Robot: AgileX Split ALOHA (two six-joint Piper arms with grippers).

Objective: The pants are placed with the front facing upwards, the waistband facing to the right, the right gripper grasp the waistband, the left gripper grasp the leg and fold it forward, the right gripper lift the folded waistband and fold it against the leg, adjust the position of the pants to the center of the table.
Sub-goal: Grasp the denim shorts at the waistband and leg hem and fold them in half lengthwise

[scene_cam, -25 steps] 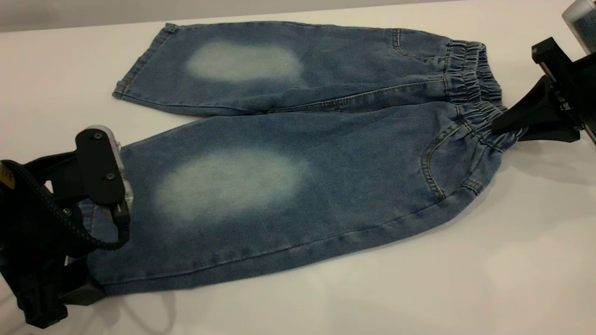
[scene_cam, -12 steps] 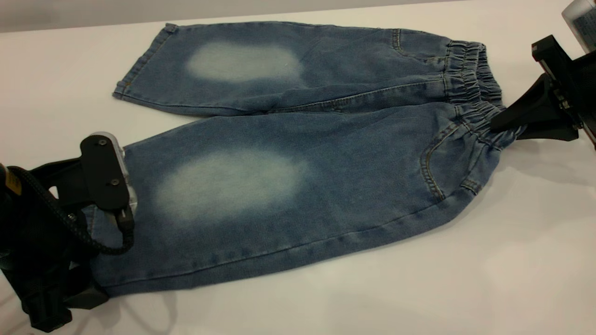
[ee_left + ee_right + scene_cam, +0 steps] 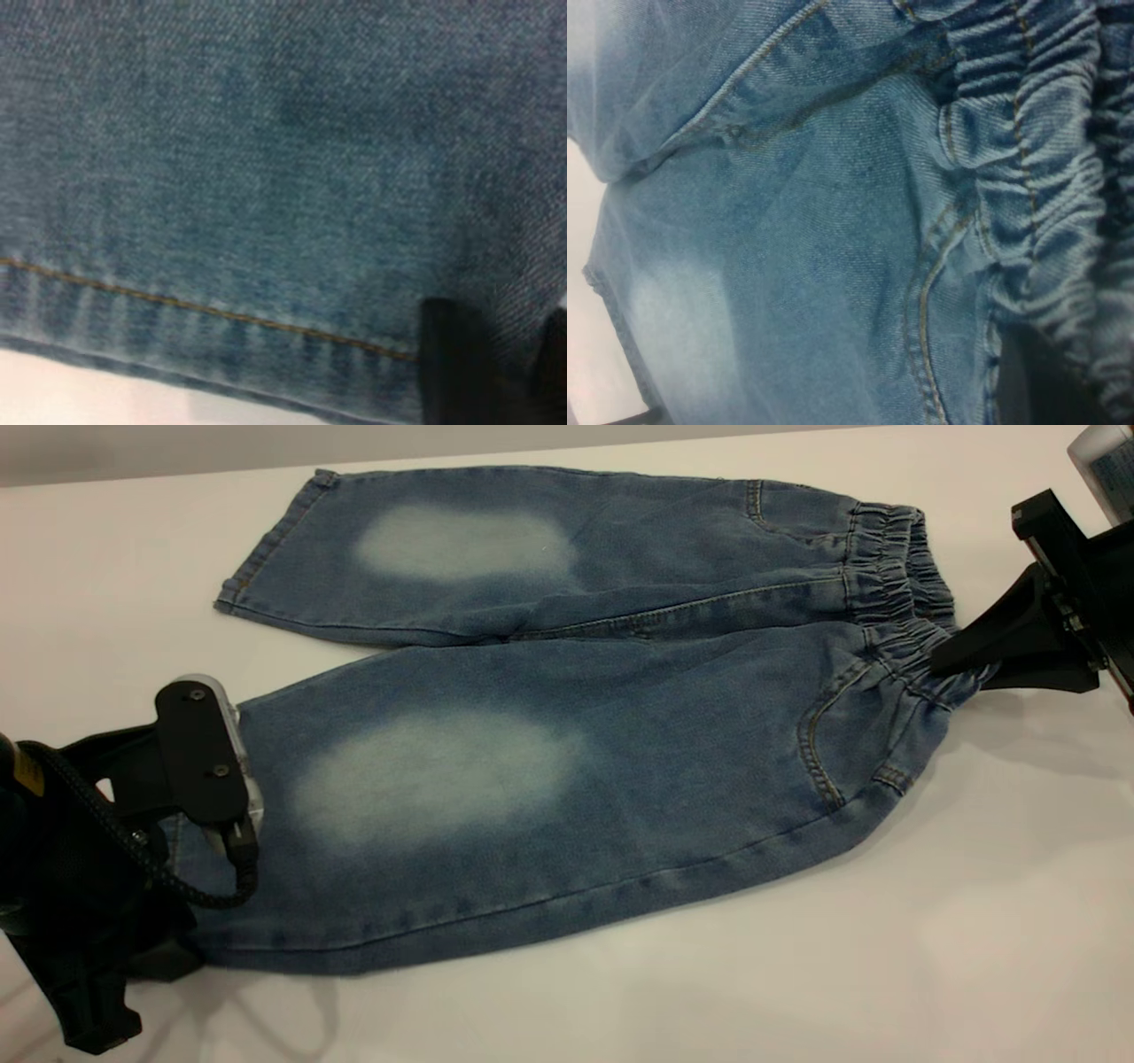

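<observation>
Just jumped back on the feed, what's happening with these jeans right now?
Small blue denim pants with pale knee patches lie front up on the white table, not yet folded. The right gripper is shut on the gathered elastic waistband at its near corner, which bunches toward it. The left gripper is at the hem of the near leg, with one dark fingertip over the hem in its wrist view; its grip cannot be confirmed. The far leg lies flat and untouched.

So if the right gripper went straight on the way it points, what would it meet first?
The waistband of the pants. The right gripper points toward the left arm's side and seems already closed on it, so only denim lies ahead.
</observation>
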